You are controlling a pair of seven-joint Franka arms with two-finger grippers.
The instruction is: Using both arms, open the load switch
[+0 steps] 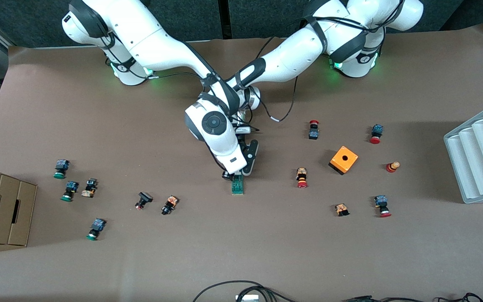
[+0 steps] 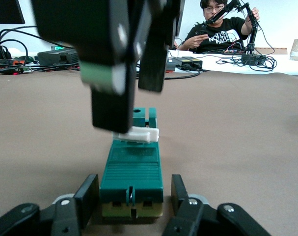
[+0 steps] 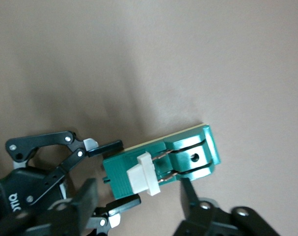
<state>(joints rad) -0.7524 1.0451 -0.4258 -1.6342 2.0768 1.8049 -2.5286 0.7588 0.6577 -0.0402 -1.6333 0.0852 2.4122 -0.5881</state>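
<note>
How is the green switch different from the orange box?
The load switch is green, long and narrow with a white piece; the orange box is a cube with a hole on top. The left gripper is open around the load switch; the orange box sits untouched. Both rest on the table.

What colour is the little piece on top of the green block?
White, clearest in the right wrist view.

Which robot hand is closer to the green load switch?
Left. The left hand is open around one end of the load switch; the right hand is open over its white piece.
</note>
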